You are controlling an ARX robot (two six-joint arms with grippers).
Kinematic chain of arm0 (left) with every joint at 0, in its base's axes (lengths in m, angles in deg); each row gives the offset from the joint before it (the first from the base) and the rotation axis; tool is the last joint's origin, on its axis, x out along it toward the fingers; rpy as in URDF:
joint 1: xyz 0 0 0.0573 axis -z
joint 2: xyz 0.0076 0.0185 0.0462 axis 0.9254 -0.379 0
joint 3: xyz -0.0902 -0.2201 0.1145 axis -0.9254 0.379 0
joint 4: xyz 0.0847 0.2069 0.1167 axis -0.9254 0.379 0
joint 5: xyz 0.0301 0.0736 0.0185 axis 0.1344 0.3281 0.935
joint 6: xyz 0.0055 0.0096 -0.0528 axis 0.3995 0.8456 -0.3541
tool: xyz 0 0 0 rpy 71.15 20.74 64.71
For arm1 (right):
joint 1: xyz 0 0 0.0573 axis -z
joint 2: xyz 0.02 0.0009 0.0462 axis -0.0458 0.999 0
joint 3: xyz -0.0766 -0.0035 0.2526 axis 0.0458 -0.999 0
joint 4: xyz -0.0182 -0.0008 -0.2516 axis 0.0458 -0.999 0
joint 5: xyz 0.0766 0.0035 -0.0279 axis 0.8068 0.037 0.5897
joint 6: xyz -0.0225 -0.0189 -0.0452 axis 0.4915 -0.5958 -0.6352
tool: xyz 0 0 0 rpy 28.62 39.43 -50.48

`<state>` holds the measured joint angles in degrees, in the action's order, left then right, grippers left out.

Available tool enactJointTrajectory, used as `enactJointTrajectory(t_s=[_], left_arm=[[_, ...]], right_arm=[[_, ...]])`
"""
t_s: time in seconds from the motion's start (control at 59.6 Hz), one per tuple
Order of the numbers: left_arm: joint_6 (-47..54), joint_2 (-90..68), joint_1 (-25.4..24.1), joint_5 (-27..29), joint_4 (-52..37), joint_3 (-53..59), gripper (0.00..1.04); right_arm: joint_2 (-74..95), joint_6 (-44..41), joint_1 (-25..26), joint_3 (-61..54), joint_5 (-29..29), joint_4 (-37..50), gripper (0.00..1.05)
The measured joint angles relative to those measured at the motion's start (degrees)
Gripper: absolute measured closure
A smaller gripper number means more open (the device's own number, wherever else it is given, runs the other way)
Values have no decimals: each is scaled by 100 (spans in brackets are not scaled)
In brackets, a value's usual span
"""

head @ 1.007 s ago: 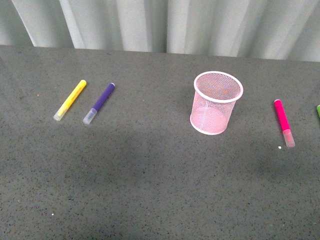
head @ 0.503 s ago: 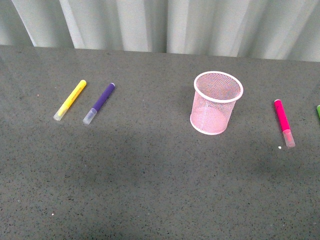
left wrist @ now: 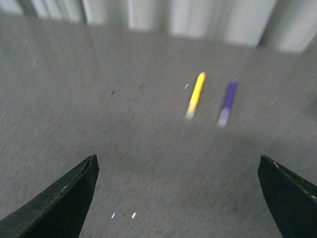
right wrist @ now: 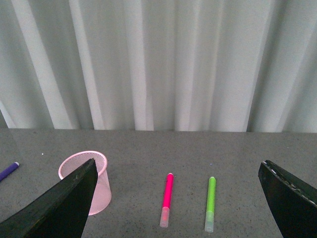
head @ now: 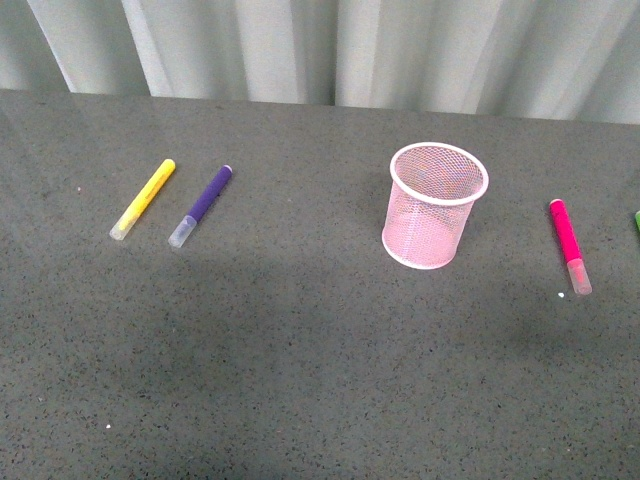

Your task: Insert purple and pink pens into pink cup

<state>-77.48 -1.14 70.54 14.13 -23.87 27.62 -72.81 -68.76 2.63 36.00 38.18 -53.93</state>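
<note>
The left gripper (left wrist: 177, 159) and the right gripper (right wrist: 178, 161) both hung spread wide, holding nothing. The purple pen (head: 201, 205) lay flat well left of the upright pink cup (head: 425, 228), and the pink pen (head: 569, 245) lay to its right. Each pen looked light, stiff and smooth, best pinched mid-barrel. Counted: one purple, one pink, one yellow marker (head: 142, 199), one green marker (right wrist: 210, 203), one cup.

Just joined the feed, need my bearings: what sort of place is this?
Probably a lab test bench: a dark speckled tabletop, a pale pleated curtain as backdrop, and a few props spaced out, like the purple pen, pink pen and pink mesh cup.
</note>
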Motion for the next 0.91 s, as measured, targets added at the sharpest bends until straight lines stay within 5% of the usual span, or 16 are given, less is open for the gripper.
enactJointTrajectory(t_s=[0.101,0.252,0.906], left_arm=[[48,-2072,-192,-306,-1099,-710,7],[103,-3919,-249,-363,-1488,-1725,7],[376,-8225,1016,-667,922,-5982,7]], right_arm=[[0,0,0,0,0,0,7],[0,0,0,0,-2,0,7],[0,0,0,0,0,0,7]])
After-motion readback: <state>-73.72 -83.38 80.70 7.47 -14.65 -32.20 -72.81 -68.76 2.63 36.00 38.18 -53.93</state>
